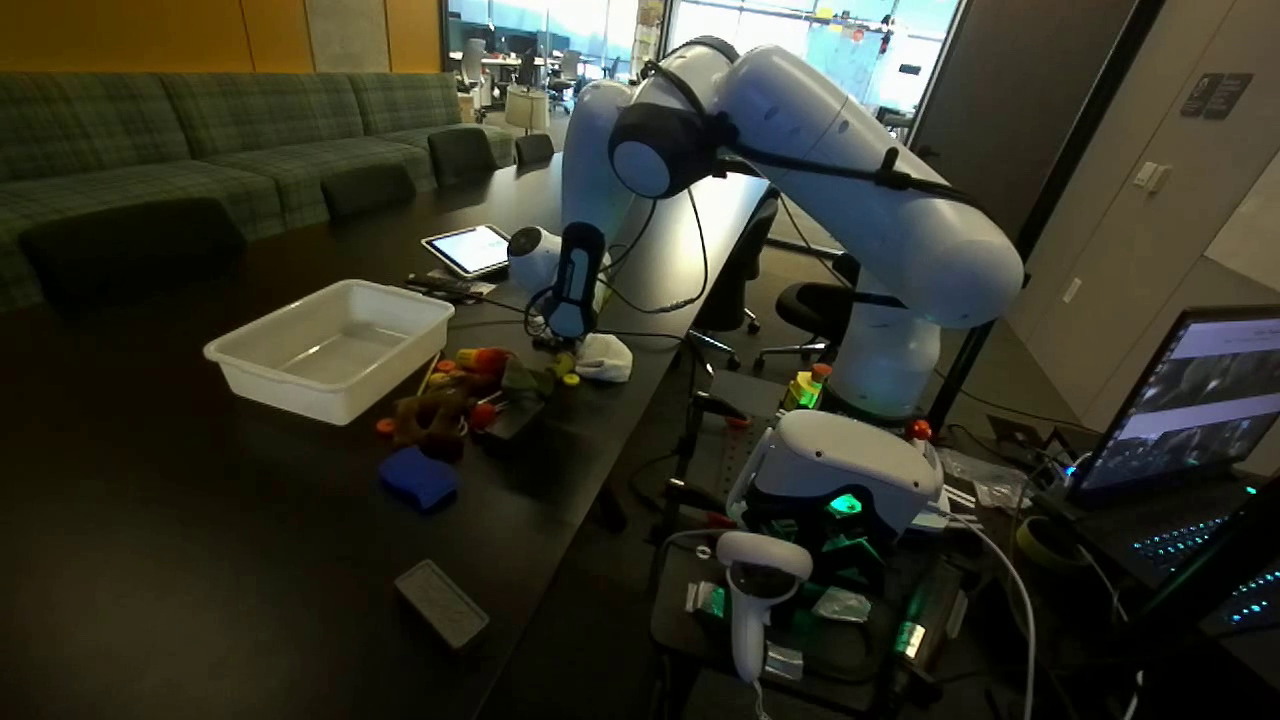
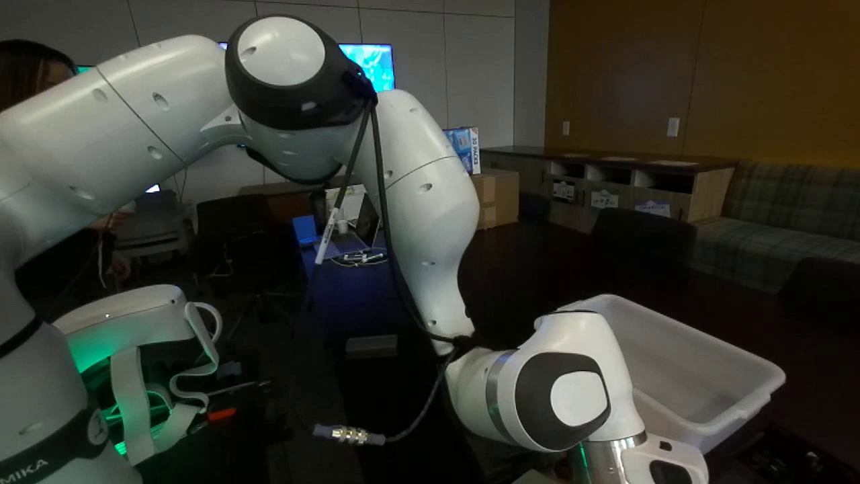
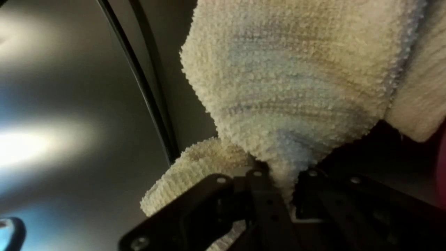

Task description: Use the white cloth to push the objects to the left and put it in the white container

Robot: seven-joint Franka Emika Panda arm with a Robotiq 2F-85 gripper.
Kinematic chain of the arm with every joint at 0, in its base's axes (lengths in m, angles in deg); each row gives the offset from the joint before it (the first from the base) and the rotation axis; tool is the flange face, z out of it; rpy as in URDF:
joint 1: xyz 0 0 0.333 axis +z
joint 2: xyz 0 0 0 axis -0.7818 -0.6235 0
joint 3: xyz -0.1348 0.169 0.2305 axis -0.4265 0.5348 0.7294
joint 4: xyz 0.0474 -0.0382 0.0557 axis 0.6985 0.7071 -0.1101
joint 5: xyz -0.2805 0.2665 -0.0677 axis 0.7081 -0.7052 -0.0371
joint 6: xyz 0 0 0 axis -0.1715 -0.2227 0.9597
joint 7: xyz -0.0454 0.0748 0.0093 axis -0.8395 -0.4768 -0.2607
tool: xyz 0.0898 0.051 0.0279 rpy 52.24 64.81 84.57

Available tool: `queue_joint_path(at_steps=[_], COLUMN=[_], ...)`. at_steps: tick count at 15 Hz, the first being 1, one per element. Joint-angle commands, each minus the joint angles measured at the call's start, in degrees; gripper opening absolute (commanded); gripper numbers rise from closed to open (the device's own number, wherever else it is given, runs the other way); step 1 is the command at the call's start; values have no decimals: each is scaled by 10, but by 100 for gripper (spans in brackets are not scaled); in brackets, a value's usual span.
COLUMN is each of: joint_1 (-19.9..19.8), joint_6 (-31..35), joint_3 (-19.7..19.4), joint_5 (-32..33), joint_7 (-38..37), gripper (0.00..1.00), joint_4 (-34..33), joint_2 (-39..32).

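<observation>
Low over the desk (image 1: 280,540), the hand (image 3: 285,178) pinches the white cloth (image 3: 292,76), seemingly at the pushing step, which next calls for sweeping the objects (image 1: 435,415) leftward.

Looks like rough, nubby terry on the white cloth (image 3: 296,69), fuzzy right out to the edges. Mostly dark and matt on the gripper (image 3: 284,181), with small shiny pin heads (image 3: 355,180). Gotta go with smooth, milky plastic for the white container (image 1: 280,385), and definitely a slick, glossy shell on the arm (image 1: 900,245). Smooth with a polished sheen on the dark table (image 1: 200,560), woven plaid fabric on the couch (image 1: 240,110), plain cardboard for the box (image 2: 500,198), and shiny metal on the cable connector (image 2: 349,435).
</observation>
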Motion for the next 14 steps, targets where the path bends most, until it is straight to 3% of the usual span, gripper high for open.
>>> queue_joint_path(at_steps=[1,7,14], joint_1=[41,68,88], joint_6=[-34,-115,-256], joint_3=[-8,45,124], joint_5=[5,-2,-24], joint_7=[-4,-22,-123], gripper=[7,7,7], joint_4=[39,58,37], joint_2=[13,59,88])
